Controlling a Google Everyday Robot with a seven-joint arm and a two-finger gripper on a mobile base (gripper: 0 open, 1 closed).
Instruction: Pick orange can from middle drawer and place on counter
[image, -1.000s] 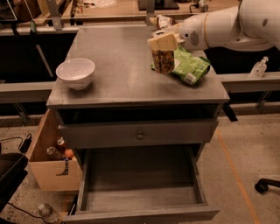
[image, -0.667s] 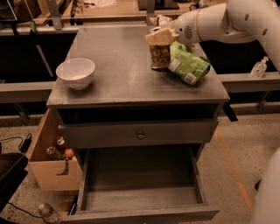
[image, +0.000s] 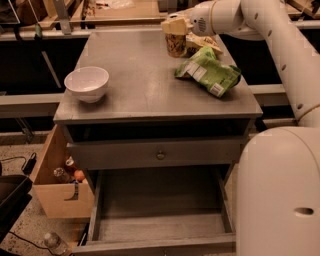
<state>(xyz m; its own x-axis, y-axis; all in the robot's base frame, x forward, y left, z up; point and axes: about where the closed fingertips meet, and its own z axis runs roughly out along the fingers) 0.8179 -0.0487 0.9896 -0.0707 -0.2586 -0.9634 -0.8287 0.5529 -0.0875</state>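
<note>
The orange can (image: 175, 45) stands upright at the far back of the grey counter (image: 145, 95), its base on or just above the surface. My gripper (image: 175, 25) sits over the can's top, closed around it, with the white arm (image: 270, 30) reaching in from the right. The middle drawer (image: 160, 205) is pulled out low in front, and its grey floor is bare.
A green snack bag (image: 207, 70) lies right of the can, with a paler packet (image: 200, 42) behind it. A white bowl (image: 86, 82) sits on the counter's left. The knobbed drawer (image: 160, 154) is shut. A cardboard box (image: 55, 185) with bottles stands on the left. My white body (image: 280, 195) fills the lower right.
The gripper and the can have moved toward the back edge of the counter, away from the green bag. My body now shows at the lower right.
</note>
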